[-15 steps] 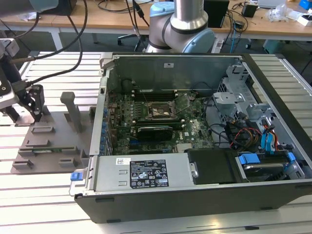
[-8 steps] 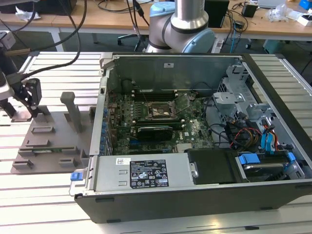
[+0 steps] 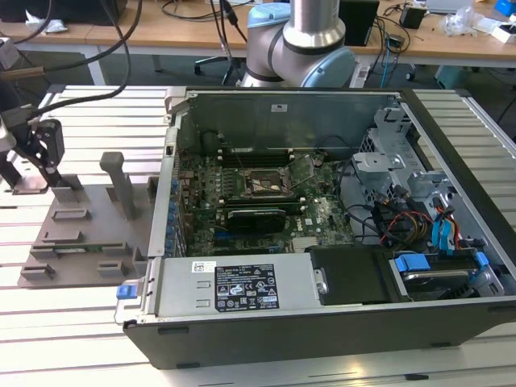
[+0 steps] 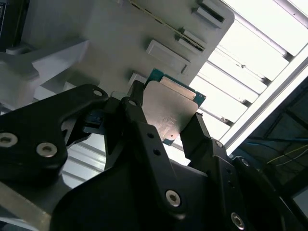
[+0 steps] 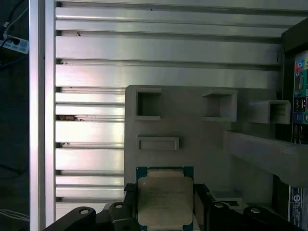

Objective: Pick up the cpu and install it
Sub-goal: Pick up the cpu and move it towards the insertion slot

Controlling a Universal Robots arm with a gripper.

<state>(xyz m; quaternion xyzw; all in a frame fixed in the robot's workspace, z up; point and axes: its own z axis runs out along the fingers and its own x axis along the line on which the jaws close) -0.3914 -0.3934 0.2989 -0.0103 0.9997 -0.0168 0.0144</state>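
- Pincer [image 5: 165,208] is closed on the cpu [image 5: 165,199], gripping two opposite edges, a hold that leaves the metal top free.
- Chip lies flat between the fingers, over the grey tray [image 5: 202,144] near its edge; whether it is clear of the tray cannot be told.
- Silver-grey square lid sits on a thin teal board that shows as a rim.
- Open computer case [image 3: 322,201] stands just beside the tray.
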